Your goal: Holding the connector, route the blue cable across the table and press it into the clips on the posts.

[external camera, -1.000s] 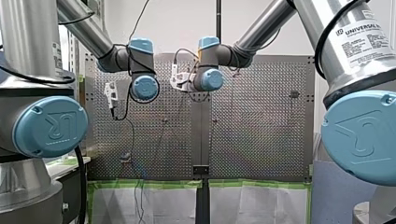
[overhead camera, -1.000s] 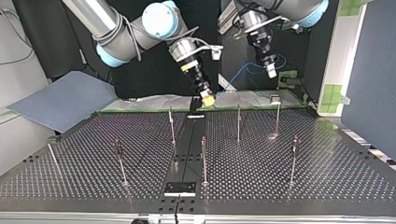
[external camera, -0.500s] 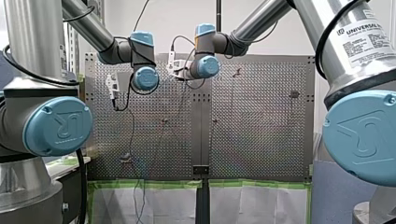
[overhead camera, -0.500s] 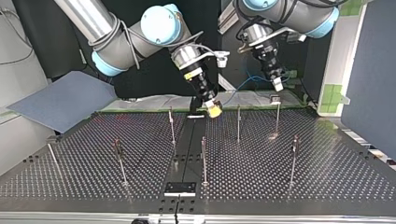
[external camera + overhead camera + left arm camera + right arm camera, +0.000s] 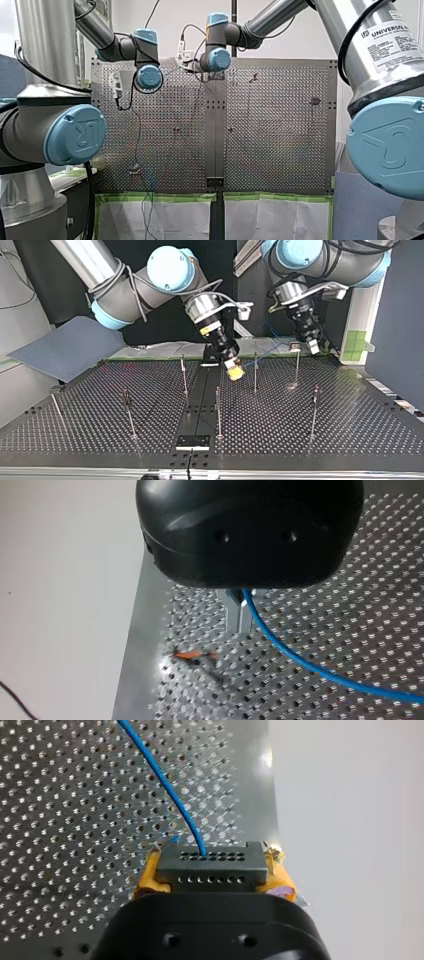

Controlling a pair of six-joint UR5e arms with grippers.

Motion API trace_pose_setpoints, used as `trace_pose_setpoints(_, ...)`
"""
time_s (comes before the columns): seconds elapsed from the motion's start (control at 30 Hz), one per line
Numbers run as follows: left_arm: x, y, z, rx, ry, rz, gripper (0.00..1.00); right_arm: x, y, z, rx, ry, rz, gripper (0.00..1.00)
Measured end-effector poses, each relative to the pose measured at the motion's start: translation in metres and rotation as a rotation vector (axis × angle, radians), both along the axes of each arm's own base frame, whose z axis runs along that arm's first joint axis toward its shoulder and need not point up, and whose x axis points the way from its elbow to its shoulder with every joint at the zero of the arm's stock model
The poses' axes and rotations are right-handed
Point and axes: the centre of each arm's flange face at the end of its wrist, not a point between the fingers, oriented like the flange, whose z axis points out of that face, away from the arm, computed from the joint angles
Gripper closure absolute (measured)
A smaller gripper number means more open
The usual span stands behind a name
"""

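My right gripper [image 5: 212, 872] is shut with its yellow pads [image 5: 146, 879] on the black connector [image 5: 210, 865]. The blue cable [image 5: 165, 785] leaves the connector's face and runs off over the perforated table. In the top view that gripper [image 5: 234, 371] hangs beside a thin post [image 5: 255, 371] near the table's far edge. My left gripper [image 5: 240, 614] has its metal fingers shut on the blue cable [image 5: 300, 662], which trails away over the holes. In the top view it [image 5: 313, 345] hovers above another post [image 5: 297, 365]. A stretch of cable [image 5: 270, 347] shows faintly between the two grippers.
Several more thin posts stand on the table [image 5: 350, 430], among them one at the middle [image 5: 218, 410] and one at the top view's right [image 5: 314, 410]. An orange clip [image 5: 192, 655] lies under my left gripper. A grey mat [image 5: 65, 347] lies off the table's far left corner.
Both arms have swung up and toward the top view's right. My right gripper came over the table's far edge with the connector. My left gripper moved close above a post.
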Motion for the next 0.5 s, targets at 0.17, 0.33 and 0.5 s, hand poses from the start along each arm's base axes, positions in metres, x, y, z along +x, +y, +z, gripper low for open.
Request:
trace_pose_setpoints(0.17, 0.015, 0.008, 0.017, -0.016, -0.036, 0.006, 1.0, 0.004, -0.001, 0.001, 0.001, -0.003, 0.007, 1.0)
trace_pose_setpoints(0.33, 0.027, 0.023, 0.026, -0.022, -0.048, 0.013, 1.0, 0.013, -0.006, -0.005, 0.009, 0.005, 0.011, 1.0)
trace_pose_setpoints(0.5, 0.038, 0.04, 0.03, -0.023, -0.06, 0.014, 1.0, 0.023, -0.014, -0.005, 0.011, -0.005, 0.014, 1.0)
